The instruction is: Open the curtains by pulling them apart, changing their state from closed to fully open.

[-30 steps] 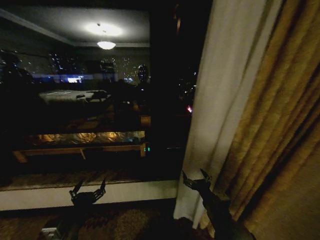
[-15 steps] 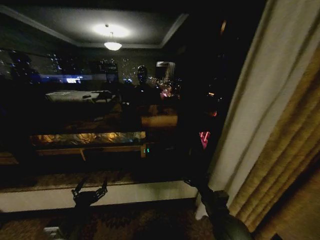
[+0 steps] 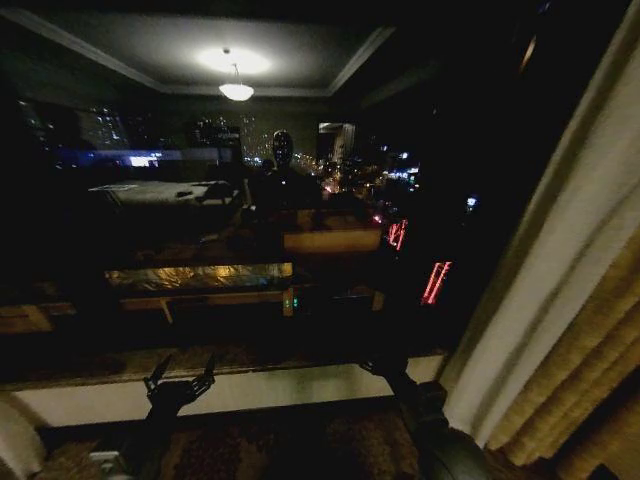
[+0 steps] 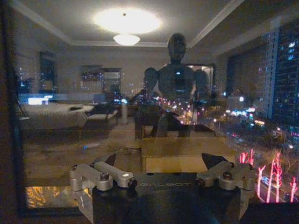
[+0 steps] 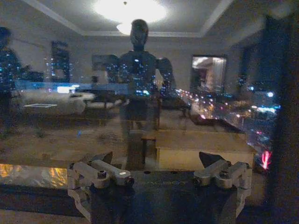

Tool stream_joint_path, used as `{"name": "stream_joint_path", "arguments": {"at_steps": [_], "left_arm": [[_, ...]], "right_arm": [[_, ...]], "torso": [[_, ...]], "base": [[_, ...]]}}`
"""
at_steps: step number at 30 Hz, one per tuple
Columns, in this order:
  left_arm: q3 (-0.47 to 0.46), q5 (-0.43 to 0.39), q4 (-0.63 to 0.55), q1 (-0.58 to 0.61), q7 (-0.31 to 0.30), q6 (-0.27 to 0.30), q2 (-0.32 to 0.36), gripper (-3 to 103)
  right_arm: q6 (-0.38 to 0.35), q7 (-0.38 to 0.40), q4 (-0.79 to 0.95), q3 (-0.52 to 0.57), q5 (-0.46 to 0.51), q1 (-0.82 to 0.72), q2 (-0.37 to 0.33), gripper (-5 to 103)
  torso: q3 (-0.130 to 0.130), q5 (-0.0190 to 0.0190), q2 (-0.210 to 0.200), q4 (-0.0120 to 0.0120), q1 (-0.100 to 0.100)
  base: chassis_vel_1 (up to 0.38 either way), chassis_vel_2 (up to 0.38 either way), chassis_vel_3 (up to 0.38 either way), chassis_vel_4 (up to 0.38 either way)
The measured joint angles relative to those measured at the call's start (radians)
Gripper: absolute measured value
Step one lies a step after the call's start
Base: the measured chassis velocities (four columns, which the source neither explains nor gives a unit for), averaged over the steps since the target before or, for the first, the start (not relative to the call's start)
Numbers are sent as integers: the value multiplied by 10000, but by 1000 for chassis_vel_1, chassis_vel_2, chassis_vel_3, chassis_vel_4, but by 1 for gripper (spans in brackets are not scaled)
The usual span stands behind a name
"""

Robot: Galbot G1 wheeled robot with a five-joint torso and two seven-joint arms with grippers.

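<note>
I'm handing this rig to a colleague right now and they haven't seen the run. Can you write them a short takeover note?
Left gripper: open, holding nothing, low in front of the window sill.
Right gripper: open, holding nothing, low near the sill, apart from the fabric.
Curtains: one sheer cream panel hangs at the right edge of the window, beside the golden drape. A bit of pale fabric shows at the lower left corner; I cannot tell whether it is the other panel.
Done: the dark window glass between them is uncovered.
Left: check both panels sit fully at the sides.
</note>
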Motion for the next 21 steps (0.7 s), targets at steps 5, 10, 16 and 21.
{"name": "stream_joint_path", "arguments": {"at_steps": [5, 10, 16, 21], "left_arm": [[37, 23, 3, 3, 0, 3, -81, 100], [12, 43, -10, 64, 1, 3, -132, 100], [-19, 46, -49, 103, 1, -2, -167, 100], [-13, 96, -92, 138, 2, -10, -262, 100]], "right_arm": [[-9, 15, -126, -227, -33, 145, 36, 100], [-15, 16, -241, -358, -60, 175, 18, 100], [-16, 15, -281, -389, -68, 208, 5, 100], [-15, 3, -337, -379, -67, 253, 97, 100]], "torso": [[0, 1, -1, 1, 0], [1, 0, -1, 0, 1], [1, 2, -1, 0, 0], [1, 0, -1, 0, 1]], "base": [[369, 358, -343, -349], [343, 354, -335, -373], [349, 359, -361, -353], [341, 351, -337, -336]]}}
